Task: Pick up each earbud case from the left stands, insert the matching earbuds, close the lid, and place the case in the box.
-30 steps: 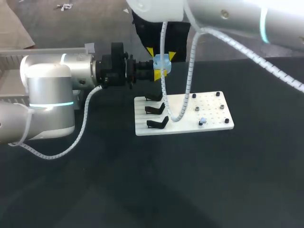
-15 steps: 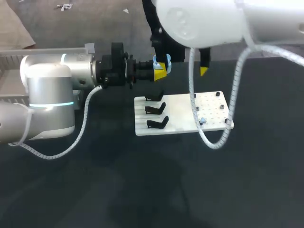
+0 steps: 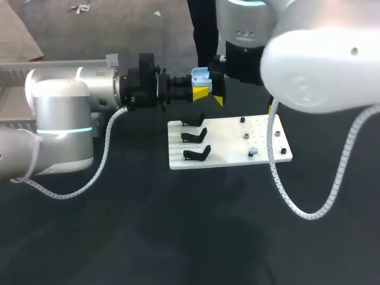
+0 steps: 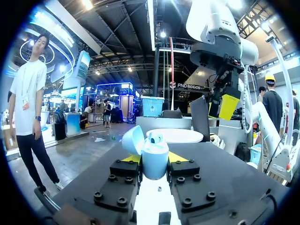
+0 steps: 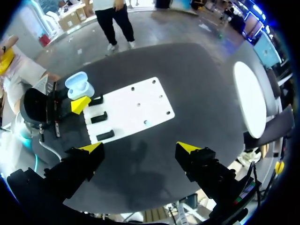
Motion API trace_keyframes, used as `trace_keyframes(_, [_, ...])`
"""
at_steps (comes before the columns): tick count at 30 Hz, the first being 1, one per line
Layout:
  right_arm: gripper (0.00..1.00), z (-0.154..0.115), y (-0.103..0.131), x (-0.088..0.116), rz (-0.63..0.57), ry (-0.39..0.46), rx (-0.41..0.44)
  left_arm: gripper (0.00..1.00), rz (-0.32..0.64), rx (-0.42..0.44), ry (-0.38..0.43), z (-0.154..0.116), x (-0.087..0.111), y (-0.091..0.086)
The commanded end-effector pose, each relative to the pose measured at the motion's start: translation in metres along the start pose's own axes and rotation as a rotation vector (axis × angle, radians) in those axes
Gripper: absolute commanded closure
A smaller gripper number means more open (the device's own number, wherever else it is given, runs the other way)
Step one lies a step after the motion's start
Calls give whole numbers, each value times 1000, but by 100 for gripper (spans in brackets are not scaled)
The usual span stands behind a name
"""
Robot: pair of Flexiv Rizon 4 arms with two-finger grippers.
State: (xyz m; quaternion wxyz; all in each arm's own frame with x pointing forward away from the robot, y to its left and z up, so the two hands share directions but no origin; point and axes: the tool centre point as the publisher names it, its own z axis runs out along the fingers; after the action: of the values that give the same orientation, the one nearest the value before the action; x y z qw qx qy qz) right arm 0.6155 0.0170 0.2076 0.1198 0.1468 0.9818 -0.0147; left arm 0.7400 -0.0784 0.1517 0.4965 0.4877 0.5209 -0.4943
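Note:
My left gripper (image 3: 200, 90) is shut on a light blue earbud case (image 3: 200, 76), held level above the table behind the white board (image 3: 228, 138). In the left wrist view the case (image 4: 154, 159) sits between the yellow fingertips (image 4: 180, 157) with its lid (image 4: 132, 139) open and an earbud (image 4: 156, 137) showing inside. My right gripper (image 3: 245, 104) hangs open just right of the case, above the board. From the right wrist view, my right gripper (image 5: 139, 147) stands wide and empty, high over the board (image 5: 133, 104) and the case (image 5: 78, 86).
Three bare black stands (image 3: 196, 138) line the board's left side. Small pegs dot its right side, and a light blue earbud (image 3: 252, 150) sits on one. Dark table surface lies all around the board.
My right gripper has opened wide and drawn back from the case, swinging to the right above the board. The left arm and the case have stayed put.

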Motion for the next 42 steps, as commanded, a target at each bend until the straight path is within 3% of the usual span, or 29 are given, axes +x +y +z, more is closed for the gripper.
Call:
trace_keyframes(1, [0, 1, -5, 3, 2, -40, -58, 100, 4, -5, -5, 0, 1, -1])
trace_keyframes(5, [0, 6, -5, 4, -3, -34, -47, 100, 4, -5, -5, 0, 1, -1])
trace_keyframes(6, [0, 13, -4, 5, 3, 7, -89, 100, 4, -5, -5, 0, 1, -1])
trace_keyframes(9, [0, 31, -5, 8, 18, 0, -143, 100, 4, -5, -5, 0, 1, -1])
trace_keyframes(14, [0, 58, -10, 11, 49, -32, -171, 100, 4, -5, -5, 0, 1, -1])
trace_keyframes(22, [0, 104, -18, 10, 95, -58, -166, 100, 4, -5, -5, 0, 1, -1])
trace_keyframes(29, [0, 142, -22, 11, 147, 15, -146, 100, 4, -5, -5, 0, 1, -1])
trace_keyframes(34, [0, 154, -22, 10, 183, 17, -174, 100, 4, -5, -5, 0, 1, -1])
trace_keyframes(40, [28, 161, -19, 8, 192, -4, -205, 100, 4, -5, -5, 0, 1, -1])
trace_keyframes(42, [29, 163, -19, 8, 195, -1, -208, 100, 4, -5, -5, 0, 1, -1])
